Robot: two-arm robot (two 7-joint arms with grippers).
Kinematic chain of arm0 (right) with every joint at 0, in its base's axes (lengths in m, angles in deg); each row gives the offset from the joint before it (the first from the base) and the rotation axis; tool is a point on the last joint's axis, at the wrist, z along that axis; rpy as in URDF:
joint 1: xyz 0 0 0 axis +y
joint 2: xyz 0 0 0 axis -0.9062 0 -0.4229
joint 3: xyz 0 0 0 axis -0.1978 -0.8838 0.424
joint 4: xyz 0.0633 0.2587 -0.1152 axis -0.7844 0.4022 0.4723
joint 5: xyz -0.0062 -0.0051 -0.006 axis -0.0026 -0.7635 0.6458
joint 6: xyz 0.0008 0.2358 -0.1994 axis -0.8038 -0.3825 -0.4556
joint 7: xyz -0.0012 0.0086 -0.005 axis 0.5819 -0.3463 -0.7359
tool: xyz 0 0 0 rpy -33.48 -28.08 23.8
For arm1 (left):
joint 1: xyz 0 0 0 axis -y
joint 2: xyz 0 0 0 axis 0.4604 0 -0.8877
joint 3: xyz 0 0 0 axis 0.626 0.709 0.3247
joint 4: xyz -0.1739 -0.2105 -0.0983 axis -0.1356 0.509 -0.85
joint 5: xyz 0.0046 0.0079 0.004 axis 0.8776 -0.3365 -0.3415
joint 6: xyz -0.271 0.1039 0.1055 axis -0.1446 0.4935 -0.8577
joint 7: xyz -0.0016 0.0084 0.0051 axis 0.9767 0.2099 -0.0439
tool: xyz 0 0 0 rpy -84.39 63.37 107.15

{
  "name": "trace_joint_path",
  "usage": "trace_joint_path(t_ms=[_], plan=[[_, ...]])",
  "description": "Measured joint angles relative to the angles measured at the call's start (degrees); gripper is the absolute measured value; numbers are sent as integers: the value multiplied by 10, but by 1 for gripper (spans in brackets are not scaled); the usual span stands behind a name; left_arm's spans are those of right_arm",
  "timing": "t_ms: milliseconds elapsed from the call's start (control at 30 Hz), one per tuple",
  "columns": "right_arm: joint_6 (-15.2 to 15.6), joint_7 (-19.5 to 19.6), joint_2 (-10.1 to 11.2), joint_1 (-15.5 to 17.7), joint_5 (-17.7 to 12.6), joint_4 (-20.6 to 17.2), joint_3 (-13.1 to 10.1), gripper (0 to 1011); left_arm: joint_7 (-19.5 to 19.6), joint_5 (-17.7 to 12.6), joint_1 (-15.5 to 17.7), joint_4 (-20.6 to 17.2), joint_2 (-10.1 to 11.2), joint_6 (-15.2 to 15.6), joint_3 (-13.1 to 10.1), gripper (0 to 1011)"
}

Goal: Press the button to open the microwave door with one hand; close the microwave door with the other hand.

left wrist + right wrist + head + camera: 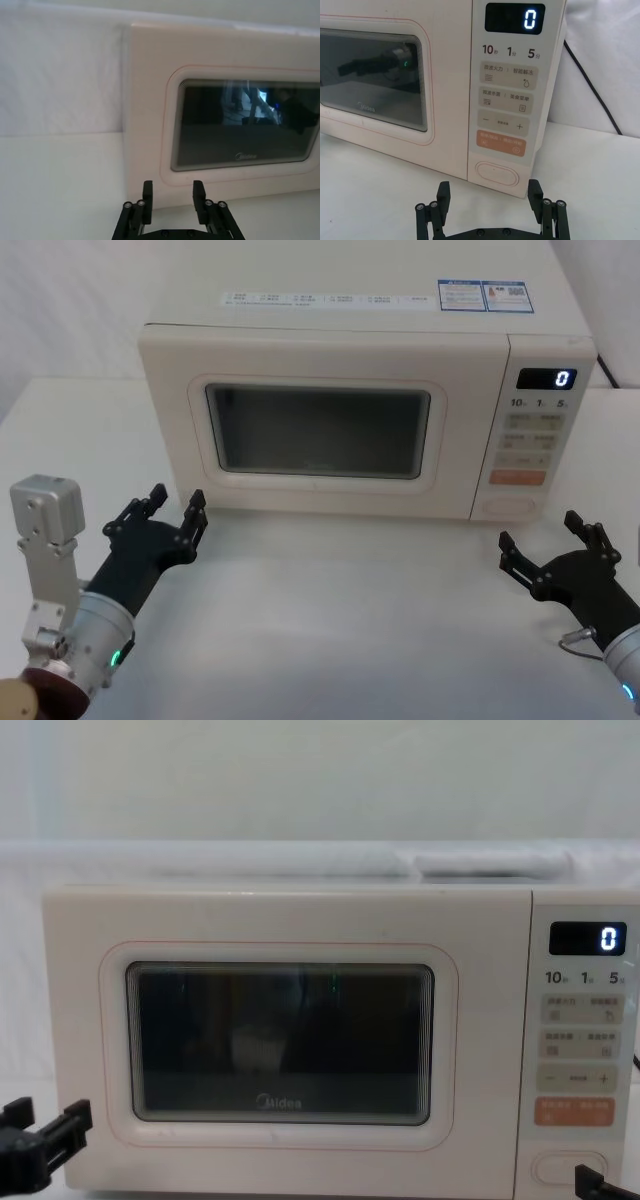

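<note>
The cream microwave door (320, 430) (150, 125) (445, 65) (290, 1045) with its dark window stands flush and closed. The wide pill-shaped button (510, 507) (498, 173) (569, 1167) sits at the bottom of the control panel, below the orange key. My left gripper (172, 513) (172, 197) (45, 1125) is open, low on the table just in front of the door's lower left corner. My right gripper (552, 535) (490, 195) is open, a short way in front of and slightly right of the button, not touching it.
The control panel (533, 425) shows a lit "0" display (530, 19). A black power cable (592, 90) runs down behind the microwave's right side. White tabletop (340, 620) stretches between the two arms.
</note>
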Motion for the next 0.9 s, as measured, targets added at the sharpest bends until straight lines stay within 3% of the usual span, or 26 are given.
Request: trace_joint_path(t_ms=[367,567,900], plan=[[0,0,0,0,0,0,0,1002,-5,-6,5,39,-9,-2,10,862],[0,0,0,0,0,0,0,1002,-5,-6,5,37,-9,-2,9,986],[0,0,0,0,0,0,0,1002,-5,-6,5,34,-8,-1,8,1001]])
